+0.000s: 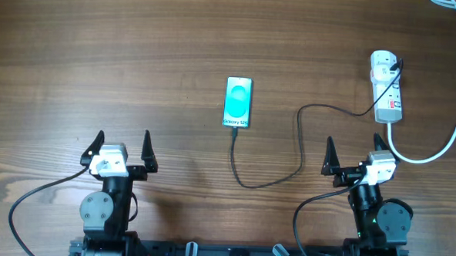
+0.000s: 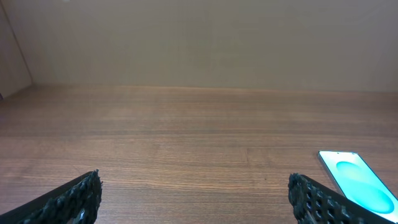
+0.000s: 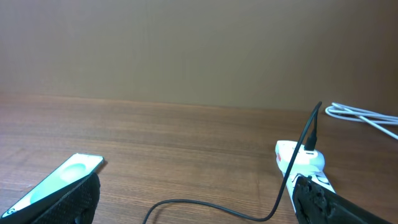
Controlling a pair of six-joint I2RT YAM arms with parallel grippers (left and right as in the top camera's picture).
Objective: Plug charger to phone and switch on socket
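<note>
The phone (image 1: 237, 102) lies flat mid-table, its turquoise screen lit. It also shows in the left wrist view (image 2: 359, 186) and the right wrist view (image 3: 59, 177). The thin black charger cable (image 1: 300, 147) curves from the phone's near end to the white adapter on the socket (image 1: 385, 86), a white power strip at the right; both show in the right wrist view, cable (image 3: 217, 206) and socket (image 3: 300, 160). My left gripper (image 1: 121, 146) is open and empty, left of the phone. My right gripper (image 1: 356, 153) is open and empty, near the socket.
The socket's thick white cord (image 1: 439, 153) loops along the right table edge and off the top right corner. A plain wall rises behind the table's far edge (image 2: 199, 87).
</note>
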